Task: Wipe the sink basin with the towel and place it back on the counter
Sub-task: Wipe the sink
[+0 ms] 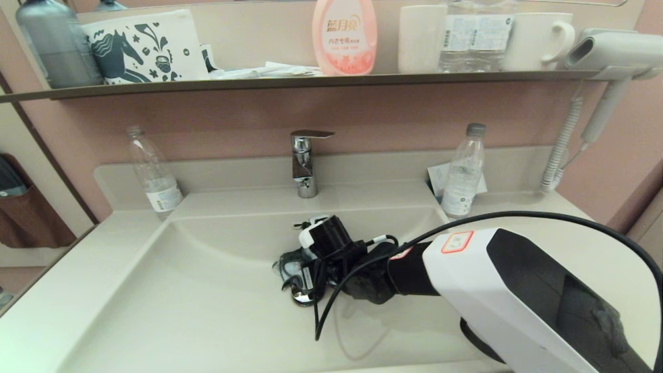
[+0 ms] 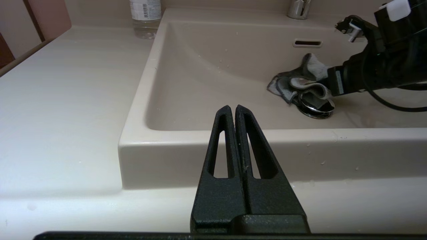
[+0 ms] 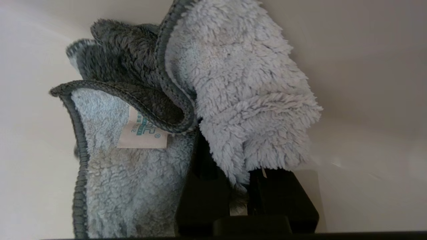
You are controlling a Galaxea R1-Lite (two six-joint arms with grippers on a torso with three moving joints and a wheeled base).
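Observation:
The cream-white sink basin (image 1: 207,290) fills the middle of the head view. My right gripper (image 1: 296,277) reaches down into it and is shut on the towel (image 3: 233,86), a bunched light blue terry cloth with dark grey edging and a white tag. The towel (image 2: 293,83) rests over the chrome drain plug (image 2: 317,108) on the basin floor, below the slot overflow (image 2: 307,42). My left gripper (image 2: 232,110) hangs shut and empty outside the basin's front rim, out of the head view. The counter (image 1: 544,217) flanks the basin on both sides.
A chrome faucet (image 1: 305,160) stands behind the basin. Clear plastic bottles stand at the back left (image 1: 153,173) and back right (image 1: 463,171). The dark shelf (image 1: 311,80) above holds a pink soap bottle, cups and a box. A hair dryer (image 1: 611,52) hangs on the right.

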